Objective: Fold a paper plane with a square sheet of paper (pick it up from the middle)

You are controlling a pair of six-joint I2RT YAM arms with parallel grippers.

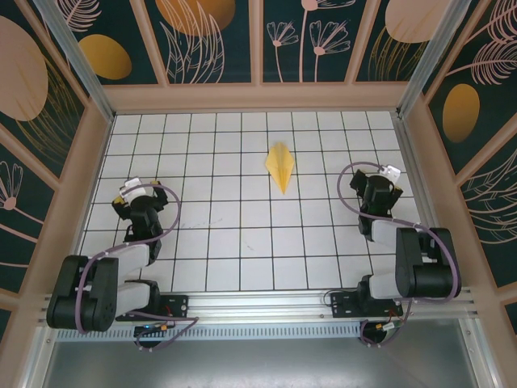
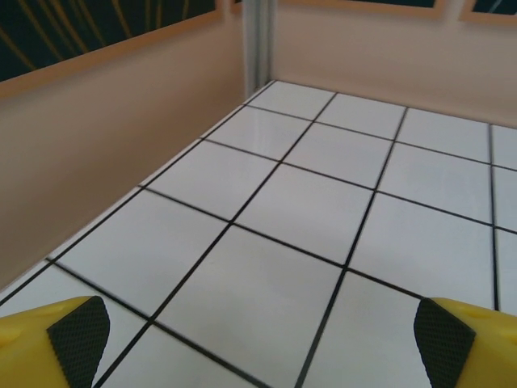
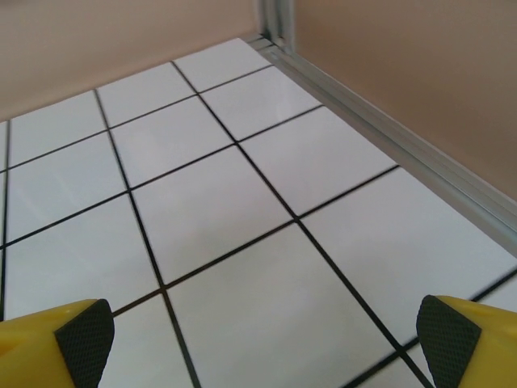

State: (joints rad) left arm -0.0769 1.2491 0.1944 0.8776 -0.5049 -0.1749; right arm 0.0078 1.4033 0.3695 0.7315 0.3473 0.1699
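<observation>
Folding's looking done: paper plane (image 1: 280,165) is lying on the table (image 1: 230,242), left gripper (image 2: 260,338) and right gripper (image 3: 258,338) idling aside (jaws spread, empty). Probably just parking next.

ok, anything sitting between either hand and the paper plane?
Nothing visible. The paper plane lies flat on the table, on the far-middle tiles and apart from both arms. The left hand and right hand are both open, and bare grid tiles run from each to the plane.
</observation>
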